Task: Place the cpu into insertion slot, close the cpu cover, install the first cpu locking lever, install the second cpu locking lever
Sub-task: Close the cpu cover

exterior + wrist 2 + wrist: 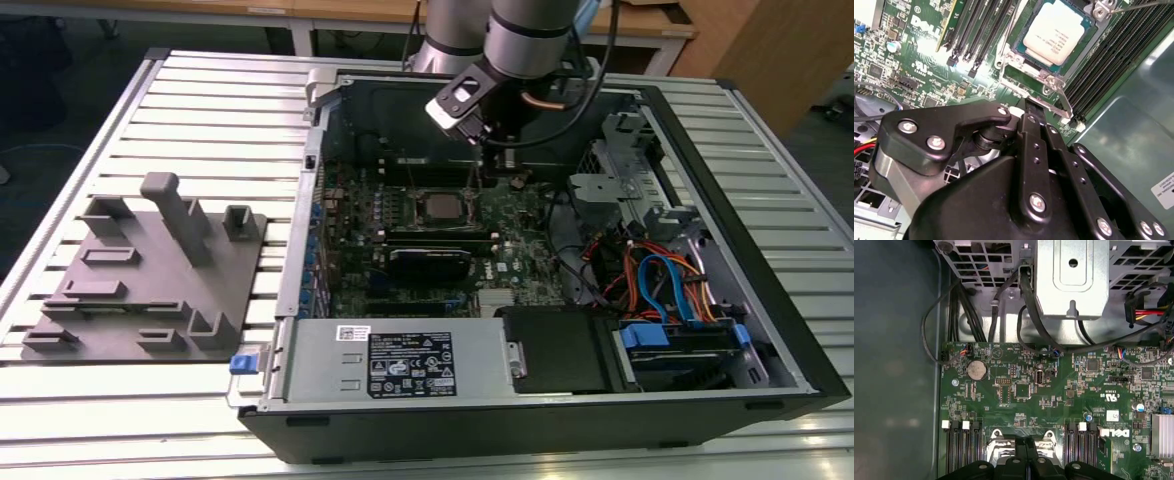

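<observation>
Exterior view: an open case (534, 432) lies on the slatted tabletop (134, 420), with a grey fixture (147, 270) beside it toward the exterior view's left. The arm (527, 30) reaches down into the case. The fingers (481, 160) hang over the green board (514, 250), near the cpu (438, 207). The cpu sits flat in the slot (411, 207), silver top up.

In the second wrist view the cpu (1054, 32) lies uncovered in the slot; the cover's metal frame is still raised, standing open at the slot's end nearest the fingers. A thin wire lever (1139, 5) runs past one corner of the slot. The fingers (1028, 117) are together with nothing seen between them, tips just beside the cover's tabbed end; whether they touch it I cannot tell. Black memory slots (979, 30) run along either side.

In the first wrist view the fingers (1020, 450) point at the slot's edge, and a coin cell (976, 371) sits farther off on the board.
</observation>
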`<state>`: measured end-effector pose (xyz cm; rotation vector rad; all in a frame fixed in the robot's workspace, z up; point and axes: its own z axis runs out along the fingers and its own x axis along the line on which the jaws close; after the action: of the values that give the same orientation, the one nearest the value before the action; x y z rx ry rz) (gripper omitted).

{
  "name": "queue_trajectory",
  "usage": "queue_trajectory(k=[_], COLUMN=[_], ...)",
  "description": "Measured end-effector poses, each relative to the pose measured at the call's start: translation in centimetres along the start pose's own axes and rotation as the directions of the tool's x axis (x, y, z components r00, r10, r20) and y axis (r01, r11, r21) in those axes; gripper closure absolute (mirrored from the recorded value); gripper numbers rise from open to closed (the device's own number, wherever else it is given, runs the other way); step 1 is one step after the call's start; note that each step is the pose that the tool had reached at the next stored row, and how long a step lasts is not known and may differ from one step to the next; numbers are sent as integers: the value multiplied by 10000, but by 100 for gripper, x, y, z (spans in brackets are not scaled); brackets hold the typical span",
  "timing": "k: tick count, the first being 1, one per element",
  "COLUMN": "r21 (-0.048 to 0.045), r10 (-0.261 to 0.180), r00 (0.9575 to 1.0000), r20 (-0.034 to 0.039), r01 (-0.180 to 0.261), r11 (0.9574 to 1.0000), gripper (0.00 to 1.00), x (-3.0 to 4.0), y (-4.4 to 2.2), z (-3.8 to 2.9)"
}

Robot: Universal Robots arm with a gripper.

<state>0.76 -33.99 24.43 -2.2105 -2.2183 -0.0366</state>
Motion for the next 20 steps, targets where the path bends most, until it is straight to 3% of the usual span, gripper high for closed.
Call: queue_trajectory(k=[15, 20], r21=[12, 13], r10=[0, -1], r00=[10000, 10000], r20=[-1, 0], r01=[0, 1], r11=[10000, 10000], gripper=[90, 90], x=[0, -1], y=[-31, -145], z=[2, 25])
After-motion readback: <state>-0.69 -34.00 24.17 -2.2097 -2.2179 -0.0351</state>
